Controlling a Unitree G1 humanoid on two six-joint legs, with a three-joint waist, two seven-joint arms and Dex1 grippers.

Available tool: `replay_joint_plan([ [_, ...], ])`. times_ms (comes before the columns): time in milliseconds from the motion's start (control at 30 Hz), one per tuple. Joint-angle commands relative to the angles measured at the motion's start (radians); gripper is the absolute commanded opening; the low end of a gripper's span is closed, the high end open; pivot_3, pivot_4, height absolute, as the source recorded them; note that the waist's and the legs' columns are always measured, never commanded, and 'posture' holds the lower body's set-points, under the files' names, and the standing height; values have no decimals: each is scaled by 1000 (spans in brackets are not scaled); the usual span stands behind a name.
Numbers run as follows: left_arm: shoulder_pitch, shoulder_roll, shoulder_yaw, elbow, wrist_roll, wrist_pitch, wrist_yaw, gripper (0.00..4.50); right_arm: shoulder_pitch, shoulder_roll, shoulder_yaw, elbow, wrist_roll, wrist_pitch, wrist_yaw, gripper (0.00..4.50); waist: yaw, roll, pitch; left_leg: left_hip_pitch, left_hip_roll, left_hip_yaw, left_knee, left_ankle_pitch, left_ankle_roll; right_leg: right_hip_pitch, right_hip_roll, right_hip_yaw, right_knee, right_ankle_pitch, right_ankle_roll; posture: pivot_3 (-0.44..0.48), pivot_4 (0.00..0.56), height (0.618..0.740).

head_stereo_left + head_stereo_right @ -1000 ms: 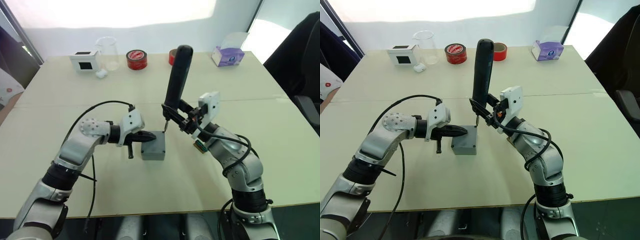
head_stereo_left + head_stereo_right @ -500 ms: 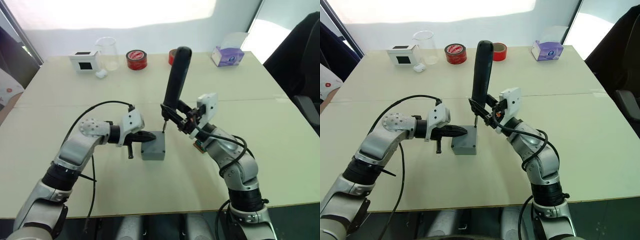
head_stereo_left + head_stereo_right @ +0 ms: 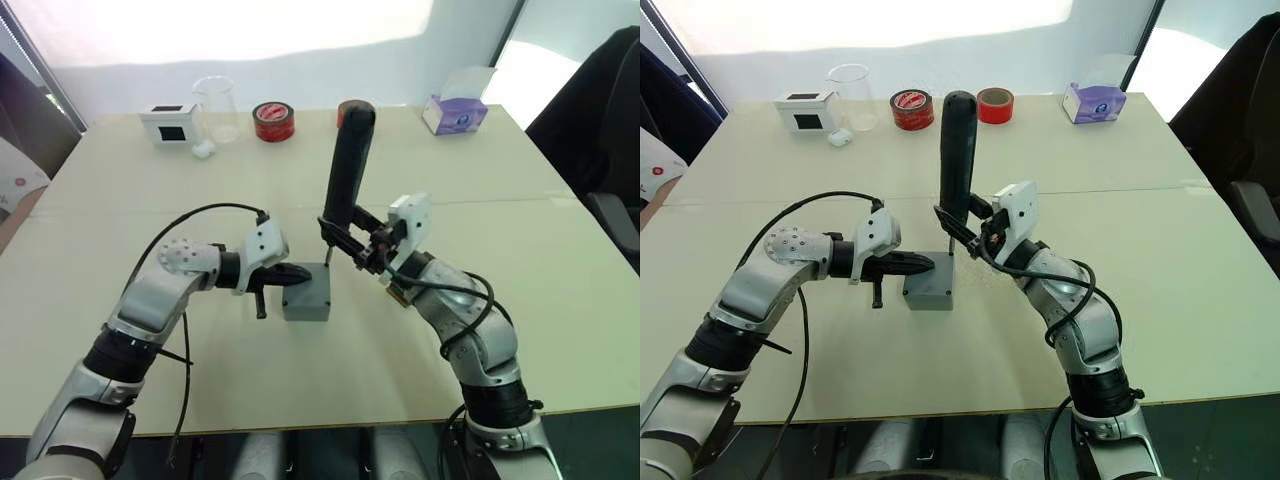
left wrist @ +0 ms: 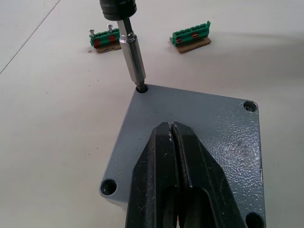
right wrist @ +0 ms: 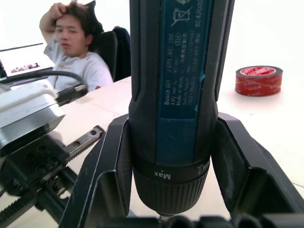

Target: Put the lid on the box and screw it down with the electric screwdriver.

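Note:
The gray box (image 3: pixel 304 305) stands at mid-table with the lid (image 4: pixel 214 127) lying flat on top of it. My left gripper (image 4: pixel 170 126) is shut, and its black fingers rest on the lid's middle. In my right gripper (image 3: pixel 342 234), shut on its lower end, the black electric screwdriver (image 3: pixel 349 165) stands nearly upright. Its metal bit (image 4: pixel 133 61) sits in the lid's far corner hole. The lid's other corner holes look dark, and I cannot tell what is in them.
Two green terminal strips (image 4: pixel 102 37) lie on the table to the right of the box. Along the far edge stand a white box with a black panel (image 3: pixel 168 122), a glass beaker (image 3: pixel 216 105), red tape rolls (image 3: pixel 272 118) and a purple tissue box (image 3: pixel 455 110). A person (image 5: pixel 76 52) sits beyond the table.
The right arm has shifted a little to the left and down, and the screwdriver stands more upright and lower. The left gripper and box have not moved.

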Motion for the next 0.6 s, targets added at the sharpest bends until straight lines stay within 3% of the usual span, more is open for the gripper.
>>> replay_joint_plan([
  [33,33,26,-22,15,24,29,-6,0,43,-26,30,77,-59,-10,7,1745,0,0,0,3,0,0,-1,0,0,4,0,0,-1,0,0,0,150,740],
  [400,53,39,-22,-4,20,48,-3,0,54,-35,104,147,-115,45,-2,1745,0,-2,-24,11,1,0,-3,-1,1,10,0,0,-3,-1,-1,0,150,740],
  [600,56,33,-31,-1,27,47,0,0,67,-11,87,172,-100,57,-22,1745,1,-3,-31,24,0,0,-14,-1,1,16,-1,0,-8,-3,-2,0,150,740],
])
